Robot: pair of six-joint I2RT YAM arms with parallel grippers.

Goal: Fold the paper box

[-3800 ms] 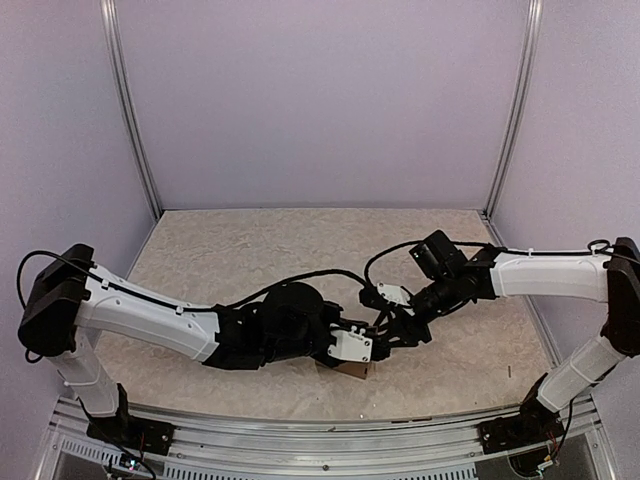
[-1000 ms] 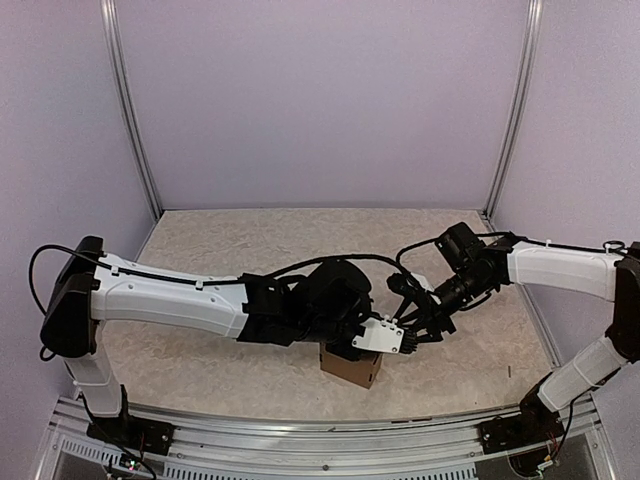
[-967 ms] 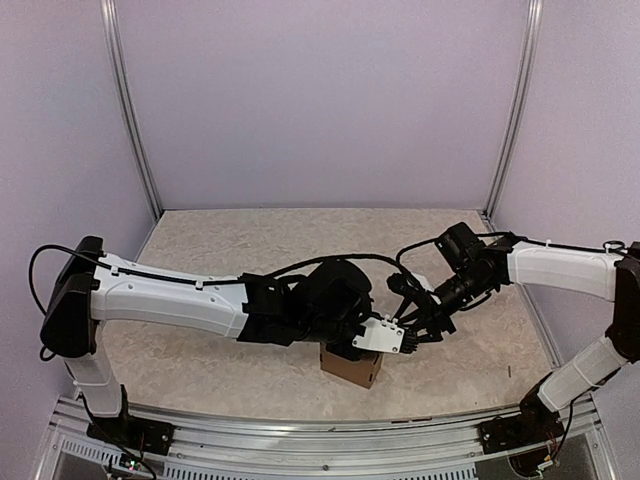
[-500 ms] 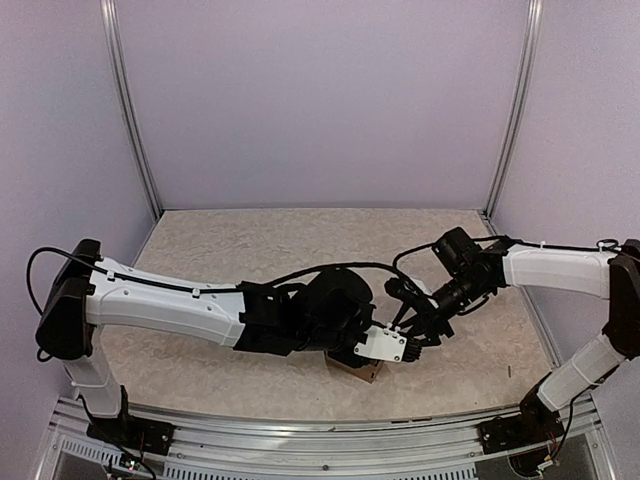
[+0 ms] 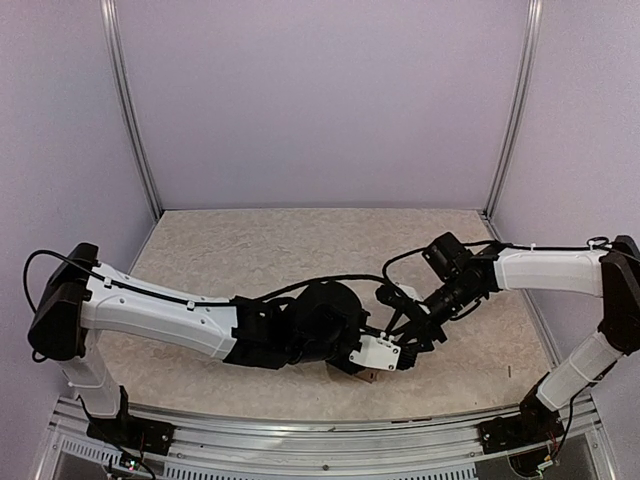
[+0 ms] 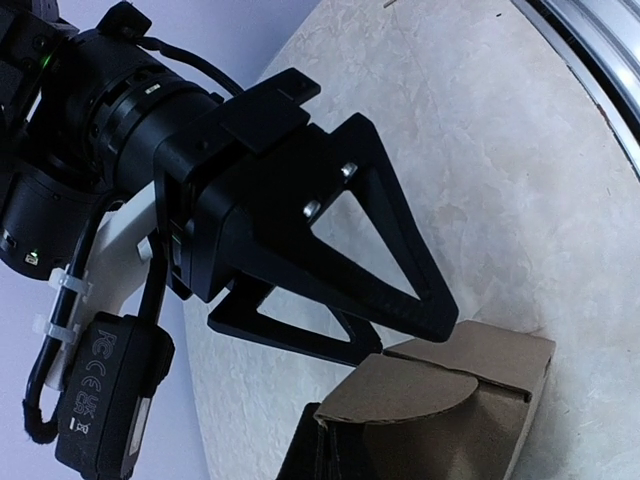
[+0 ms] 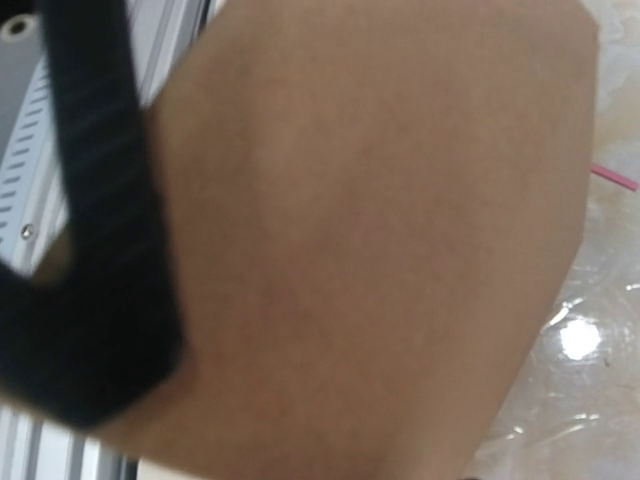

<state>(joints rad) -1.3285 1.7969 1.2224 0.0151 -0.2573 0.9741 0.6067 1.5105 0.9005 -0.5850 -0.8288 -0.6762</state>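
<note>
Your left claw [image 5: 385,360] is pressed together over the box [image 6: 440,400], which sits by the counter's [image 5: 250,250] near edge, and your right claw [image 6: 410,335], fingers apart at its top flaps, may or may not be pinching, so a sideways shove could spring those flaps open

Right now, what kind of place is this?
Probably a robot test booth: plain purple walls, metal posts, and a left arm and right arm working over a cardboard box on a table.
</note>
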